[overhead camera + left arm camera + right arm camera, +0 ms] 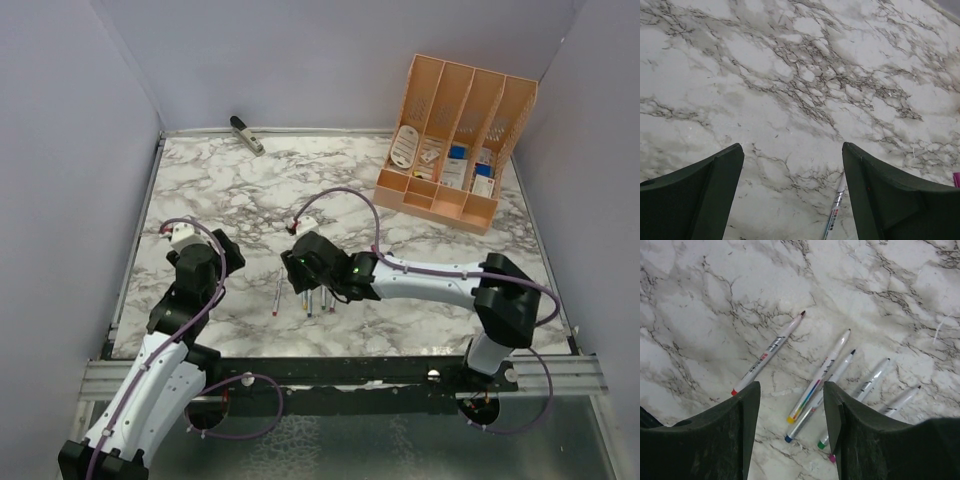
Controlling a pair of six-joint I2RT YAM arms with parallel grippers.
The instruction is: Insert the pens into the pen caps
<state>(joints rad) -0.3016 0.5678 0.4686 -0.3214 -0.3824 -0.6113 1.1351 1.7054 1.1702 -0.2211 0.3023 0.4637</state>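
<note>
Top view: a row of thin white marker pens (308,302) w/ coloured ends lies flat on the white-grey marble tabletop (200,190), near its front edge. One, the red-ended pen (277,295), sits a bit apart on the row's left side. The R gripper (303,275), a black two-finger claw, hangs just over the row's far side. The L gripper (222,258) is left of the row, near but apart. A peach plastic slotted desk organiser (455,140) stands well beyond the row, far right. A small grey stapler-like tool (247,135) lies well beyond the row by the back wall.

L wrist view: L gripper (792,147) is spread wide, dark green fingers (700,190) w/ marble btwn them. One pen of the row (834,215) pokes in at the bottom edge. A small magenta bit (956,179) shows at the view's right edge; can't tell what.

R wrist view: R gripper (791,385) is also spread apart, gripping nothing. The row fans out on the marble. Red-ended pen (769,351) is at view left, apart. The yellow-ended pen (820,374) and blue-ended pen (841,368) lie close alongside each other. The green-ended pen (872,380) and magenta-ended pen (902,399) are partly hidden behind a finger. Bare tips point away from the claw.
</note>
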